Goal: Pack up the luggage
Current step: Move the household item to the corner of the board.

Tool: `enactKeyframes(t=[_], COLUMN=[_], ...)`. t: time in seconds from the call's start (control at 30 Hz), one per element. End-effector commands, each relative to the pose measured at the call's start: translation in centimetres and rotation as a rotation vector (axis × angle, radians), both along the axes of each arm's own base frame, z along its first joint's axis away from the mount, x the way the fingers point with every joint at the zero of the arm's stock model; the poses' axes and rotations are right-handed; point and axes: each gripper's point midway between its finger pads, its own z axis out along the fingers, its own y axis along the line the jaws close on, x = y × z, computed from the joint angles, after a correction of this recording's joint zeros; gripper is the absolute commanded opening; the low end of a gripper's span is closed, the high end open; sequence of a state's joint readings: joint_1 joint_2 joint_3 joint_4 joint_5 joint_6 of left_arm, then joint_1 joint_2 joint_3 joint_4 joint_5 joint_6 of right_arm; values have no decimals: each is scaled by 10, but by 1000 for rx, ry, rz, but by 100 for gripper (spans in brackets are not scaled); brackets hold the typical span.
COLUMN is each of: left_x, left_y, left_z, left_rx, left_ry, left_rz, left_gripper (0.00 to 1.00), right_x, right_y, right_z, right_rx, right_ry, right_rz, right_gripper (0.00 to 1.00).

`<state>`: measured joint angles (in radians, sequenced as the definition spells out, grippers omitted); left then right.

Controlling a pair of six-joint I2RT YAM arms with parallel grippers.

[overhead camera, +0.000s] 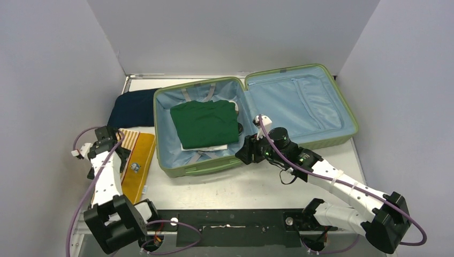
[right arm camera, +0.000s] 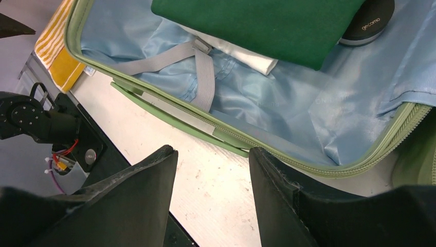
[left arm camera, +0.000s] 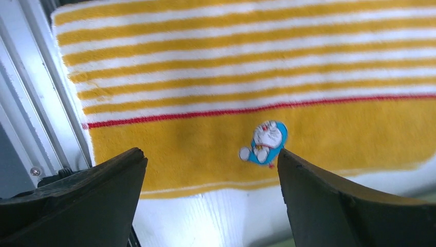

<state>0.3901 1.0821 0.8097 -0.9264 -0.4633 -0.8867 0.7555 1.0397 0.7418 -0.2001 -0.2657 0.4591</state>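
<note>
Now the luggage (overhead camera: pixel 188 172) lies open.
Left gripper (left arm camera: pixel 209 153) is wide open and empty above the yellow towel (left arm camera: pixel 257 62); right gripper (right arm camera: pixel 212 151) is half open, empty.

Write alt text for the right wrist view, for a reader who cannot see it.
Open light-green suitcase, blue-lined, holding a folded green garment, a round black case and loose grey straps. The right gripper hangs before it above the table, jaws apart and empty; a yellow striped towel shows top left.
</note>
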Motion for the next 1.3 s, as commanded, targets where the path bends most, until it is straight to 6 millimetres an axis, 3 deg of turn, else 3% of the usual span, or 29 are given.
enactKeyframes(t=[0.0, 0.07, 0.23, 0.47, 0.63, 0.8, 0.93, 1.07, 1.17, 1.27], left_x=[13, 22, 35, 27, 22, 22, 26, 43, 54, 71], left_y=[23, 21, -11, -26, -49, -72, -66, -52, -47, -59], left_z=[-4, -11, -28, -59, -84, -92, -63, -3, 33, 50], left_rx=[-31, -72, -104, -139, -204, -239, -201, -107, -65, -99], left_ry=[-24, -17, 1, 35, 47, 41, -18, -152, -225, -319], left_rz=[44, 2, -118, -76, -86, -135, -139, -137, -139, -203], left_gripper=[97, 97, 95, 94, 90, 88, 91, 97, 97, 97], right_x=[-3, -4, -6, -6, -5, -2, 6, 35, 56, 67], right_y=[8, 5, 2, 2, 1, -3, -9, -33, -53, -60], right_z=[13, 13, 9, 12, 7, 6, 15, 21, 12, -1], right_rx=[40, 37, 36, 42, 36, 35, 27, 34, 76, 77], right_ry=[-33, -36, -34, -30, -17, -11, -13, 53, 151, 200], right_rz=[36, 32, 21, 18, 2, -33, -89, -271, -384, -449], right_gripper=[54, 54, 54, 54, 54, 54, 56, 61, 62, 63])
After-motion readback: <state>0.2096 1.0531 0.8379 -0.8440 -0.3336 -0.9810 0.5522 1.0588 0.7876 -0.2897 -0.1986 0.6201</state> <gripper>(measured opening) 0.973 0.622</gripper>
